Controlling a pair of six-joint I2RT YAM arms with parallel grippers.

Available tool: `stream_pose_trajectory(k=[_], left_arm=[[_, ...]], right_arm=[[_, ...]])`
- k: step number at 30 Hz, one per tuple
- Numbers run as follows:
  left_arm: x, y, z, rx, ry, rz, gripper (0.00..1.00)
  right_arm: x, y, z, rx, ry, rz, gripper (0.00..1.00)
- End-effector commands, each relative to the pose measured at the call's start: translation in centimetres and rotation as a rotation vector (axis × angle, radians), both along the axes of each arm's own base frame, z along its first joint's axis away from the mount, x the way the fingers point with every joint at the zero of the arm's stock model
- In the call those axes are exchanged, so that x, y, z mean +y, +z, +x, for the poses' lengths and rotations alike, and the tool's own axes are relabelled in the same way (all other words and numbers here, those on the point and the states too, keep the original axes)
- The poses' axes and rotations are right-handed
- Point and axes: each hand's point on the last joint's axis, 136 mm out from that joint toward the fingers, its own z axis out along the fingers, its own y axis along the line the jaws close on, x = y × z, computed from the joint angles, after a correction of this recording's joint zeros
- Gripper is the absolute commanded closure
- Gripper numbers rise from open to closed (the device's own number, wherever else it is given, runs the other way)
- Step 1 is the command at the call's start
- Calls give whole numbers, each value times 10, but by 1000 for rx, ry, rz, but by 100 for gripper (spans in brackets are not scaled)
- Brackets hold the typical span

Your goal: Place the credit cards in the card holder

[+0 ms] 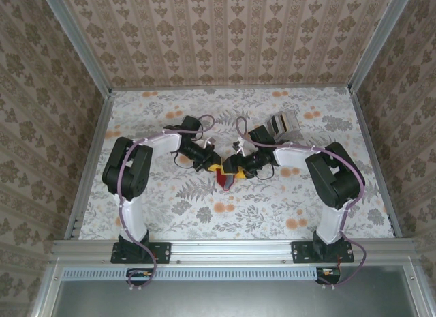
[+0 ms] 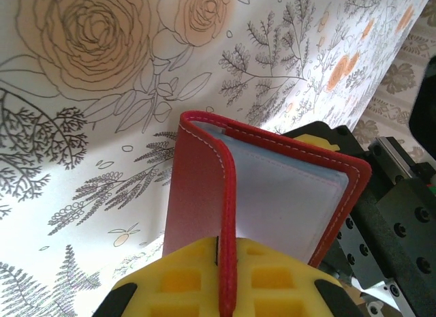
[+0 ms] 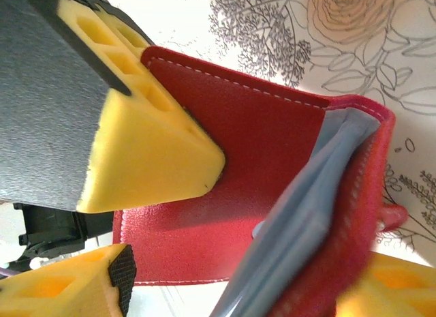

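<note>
- Almost at the middle of the table (image 1: pixel 204 218) is the red wallet (image 1: pixel 227 181), between the two grippers.
- It is upright and partly open, like a book with its covers apart.
- Between the covers lie grey-blue sheets (image 3: pixel 306 221). I cannot tell if they are cards or pockets.
- A small red tab (image 3: pixel 392 215) sticks out from the outer cover.
- From the left wrist, the left gripper (image 2: pixel 228 266) is closed on the edge of one cover of the wallet (image 2: pixel 201 187). The red edge passes between its two yellow pads (image 2: pixel 177 276).
- From the right wrist, one yellow finger (image 3: pixel 150 146) of the left arm lies flat on this cover of the wallet (image 3: pixel 252 160).
- The right gripper (image 3: pixel 231 293) has its fingers wide apart, and the wallet is between them. One finger is just beside the lower corner of the flat cover, the other is against the outside of the other cover. I cannot tell if they press.
- From the left wrist, a yellow pad (image 2: pixel 315 135) of the right arm shows just behind the top of the far cover.
- From above, the left gripper (image 1: pixel 214 165) and the right gripper (image 1: pixel 238 168) meet over the wallet, nearly touching.
- A clear box (image 1: pixel 283 125) stands further back on the right, well apart from the wallet.
- The table cloth has a flower print (image 2: pixel 102 92).
</note>
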Motion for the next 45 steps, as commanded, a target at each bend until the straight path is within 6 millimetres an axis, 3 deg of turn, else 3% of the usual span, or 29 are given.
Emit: stream_pose_trajectory(k=[1,10,13,17,23,27,36,40,45], left_arm=[[-2,5,3,28,10,-16,100],[5,-5,6,12,14,4,100],[5,-6,7,7,18,4,100],[7,-13,4,5,8,16,100],[14,-34,-5,17,1,46,100],[17,-40,-10,19,-10,51,100],[13,-36,-4,5,-13,33,100],[17,-31,6,4,21,14,100],[14,-20,11,6,18,3,100]], right_arm=[[-3,1,4,-3,-29,22,31],[-13,1,1,10,-55,63,60],[-13,2,2,10,-50,67,63],[-12,7,2,-4,-44,82,50],[-12,9,5,-8,-54,98,53],[-14,12,8,-26,-70,94,44],[-17,5,10,-1,-80,78,60],[-17,3,9,-1,-75,61,40],[-6,6,5,-4,-19,67,33]])
